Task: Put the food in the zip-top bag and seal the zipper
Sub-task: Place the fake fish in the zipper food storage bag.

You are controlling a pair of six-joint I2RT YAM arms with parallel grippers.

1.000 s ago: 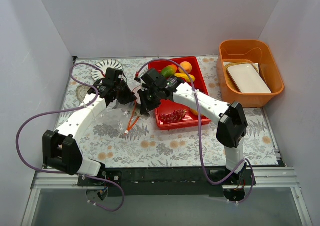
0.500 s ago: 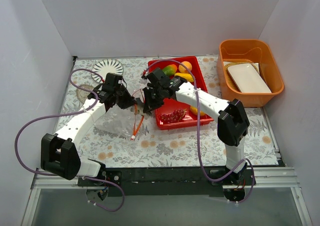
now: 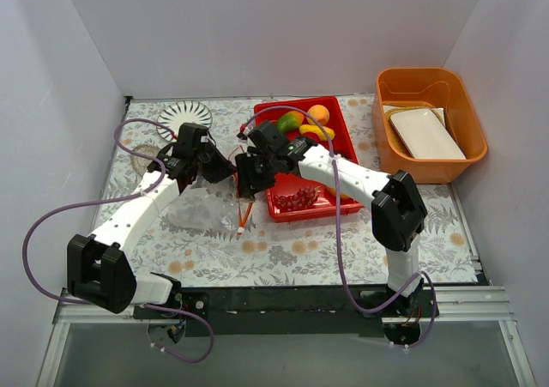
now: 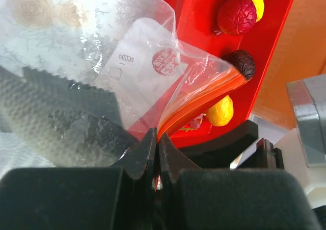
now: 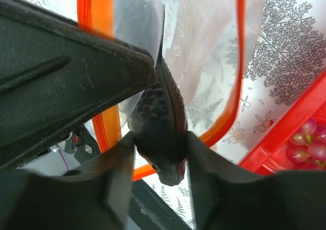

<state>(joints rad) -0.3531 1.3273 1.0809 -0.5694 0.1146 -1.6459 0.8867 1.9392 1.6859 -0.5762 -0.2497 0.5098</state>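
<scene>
gaping clear bag (image 5: 214,46) — dark scaly fish (image 5: 158,123) at mouth

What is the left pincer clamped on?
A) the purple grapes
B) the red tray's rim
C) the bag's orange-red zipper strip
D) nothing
C: the left pincer is shut on the middle part of the zipper strip along the clear bag mouth.

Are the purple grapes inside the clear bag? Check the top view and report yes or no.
No, the purple grapes lie in the red tray, outside the zip-top bag.
</scene>
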